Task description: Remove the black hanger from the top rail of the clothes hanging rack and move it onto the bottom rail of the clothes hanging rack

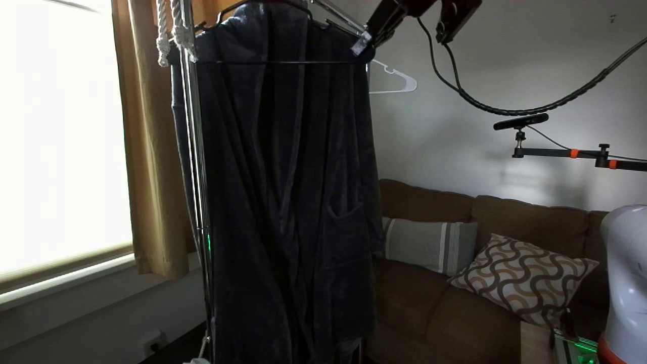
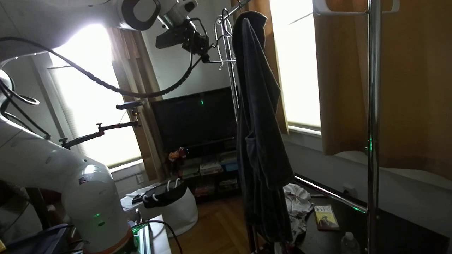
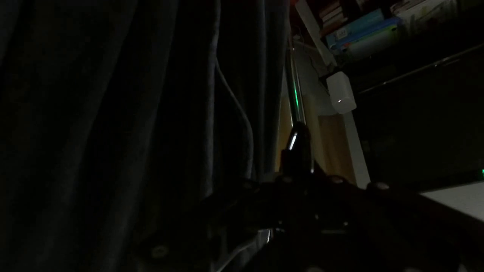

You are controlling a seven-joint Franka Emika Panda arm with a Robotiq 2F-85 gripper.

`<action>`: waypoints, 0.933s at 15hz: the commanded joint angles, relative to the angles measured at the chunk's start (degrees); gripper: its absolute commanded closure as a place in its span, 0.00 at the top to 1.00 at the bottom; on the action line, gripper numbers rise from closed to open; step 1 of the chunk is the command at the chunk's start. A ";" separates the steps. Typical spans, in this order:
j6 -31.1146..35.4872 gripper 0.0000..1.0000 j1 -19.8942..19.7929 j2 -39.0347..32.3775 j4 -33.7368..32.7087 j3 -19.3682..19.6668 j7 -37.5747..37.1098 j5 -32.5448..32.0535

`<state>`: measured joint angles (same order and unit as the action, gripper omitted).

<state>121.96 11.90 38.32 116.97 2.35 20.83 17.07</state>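
- Black hanger (image 1: pixel 283 62): a slim, angular frame with a straight lower bar is hanging just beside the dark grey bathrobe (image 1: pixel 283 202), up at the top rail (image 2: pixel 235 10); whether its hook is bearing on that rail, I cannot tell.
- Robotiq gripper (image 2: pixel 206 58): its black fingers are pinching one end of the black hanger, and in an exterior view a pale, scuffed pad (image 1: pixel 361 44) is showing at that corner. In the wrist view, much of the gripper is lying in shadow.
- Panda arm (image 2: pixel 88 197): smooth, rounded white shells are gleaming; a ribbed black cable (image 2: pixel 130 93) is sagging in a long curve.
- Dark grey bathrobe: thick plush is falling in long vertical folds, with a patch pocket (image 1: pixel 346 235) sitting on the front.
- Clothes hanging rack (image 1: pixel 196 151): polished chrome tubing is catching light along a straight post (image 2: pixel 373 106) and a slender bottom rail (image 2: pixel 332 194) that is meeting it low down.
- White hanger (image 1: pixel 411 84): smooth plastic is showing beyond the bathrobe, tapering to a rounded corner.
- Twisted ropes (image 1: pixel 177 25): pale cords, knotted at the ends, are dangling by the chrome tubing.
- Brown sofa (image 1: pixel 414 303): soft upholstery is supporting a striped pillow (image 1: pixel 419 245) and a patterned pillow (image 1: pixel 520 278) printed with interlocking waves.
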 commanded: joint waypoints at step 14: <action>-29.51 0.02 -8.02 22.30 30.89 7.67 1.78 -15.99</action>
<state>94.41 7.52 60.02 142.84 9.44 22.97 5.65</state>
